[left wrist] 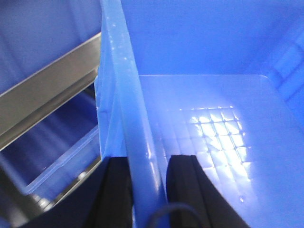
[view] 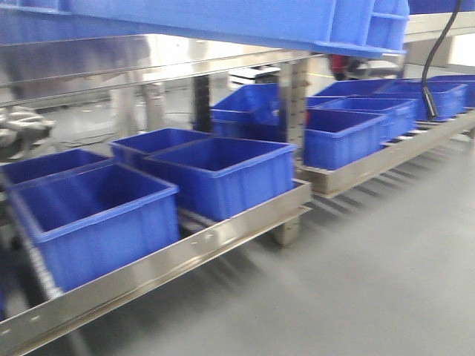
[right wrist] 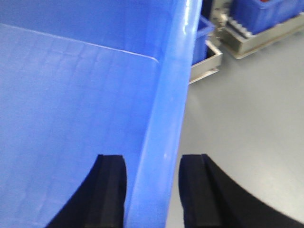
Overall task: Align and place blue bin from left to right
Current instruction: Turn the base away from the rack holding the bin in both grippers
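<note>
Left wrist-mounted view looks down along the left end effector point(left wrist: 148, 159). Its black fingers point(left wrist: 183, 185) straddle one wall of the bin point(left wrist: 213, 142), one inside and one outside, both closed against the plastic. The right wrist-mounted view shows the right end effector point(right wrist: 151, 159) clamped the same way over a thick wall, pointing forward over the grey floor point(right wrist: 247, 142).

Only the front view shows the bin's height: it hangs across the top of the frame, above a steel rack point(view: 223, 237) carrying a row of tubs point(view: 223, 174).

The bin is bright blue, with framed ribs at its corner in the front view. The left wrist view shows a gridded bottom catching glare, with a rail point(left wrist: 47, 95) beside it.
</note>
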Motion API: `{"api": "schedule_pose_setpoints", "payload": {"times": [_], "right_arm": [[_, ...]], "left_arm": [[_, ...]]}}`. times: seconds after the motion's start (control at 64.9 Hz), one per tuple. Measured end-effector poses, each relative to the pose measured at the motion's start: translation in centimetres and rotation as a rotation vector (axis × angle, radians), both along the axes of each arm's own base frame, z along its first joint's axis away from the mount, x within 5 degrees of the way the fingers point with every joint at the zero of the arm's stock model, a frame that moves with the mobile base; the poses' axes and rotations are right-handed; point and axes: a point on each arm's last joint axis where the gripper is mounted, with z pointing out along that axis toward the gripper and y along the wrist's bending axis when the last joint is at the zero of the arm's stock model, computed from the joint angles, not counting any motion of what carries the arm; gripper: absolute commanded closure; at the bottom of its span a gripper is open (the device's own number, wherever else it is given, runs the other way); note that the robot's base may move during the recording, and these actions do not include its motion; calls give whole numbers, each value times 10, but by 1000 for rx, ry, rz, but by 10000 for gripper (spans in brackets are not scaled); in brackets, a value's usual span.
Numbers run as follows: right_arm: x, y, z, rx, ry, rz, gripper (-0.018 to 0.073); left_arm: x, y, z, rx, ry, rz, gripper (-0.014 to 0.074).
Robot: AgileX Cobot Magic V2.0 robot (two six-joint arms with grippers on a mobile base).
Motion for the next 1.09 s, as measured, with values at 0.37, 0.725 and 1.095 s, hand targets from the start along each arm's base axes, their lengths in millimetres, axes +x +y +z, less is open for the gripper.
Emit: {"api": "schedule_pose_setpoints", "payload": {"times": [0.37, 0.725, 1.095], "right_arm": [[0, 0, 0, 0, -2, 0, 627], [0, 0, 0, 1, -6, 0, 627], [1, -1, 0, -1, -6, -3, 627]], "left_arm": [[0, 0, 0, 0, -2, 0, 707], [0, 0, 0, 0, -2, 0, 707], [0, 0, 0, -1, -4, 0, 707]]}}
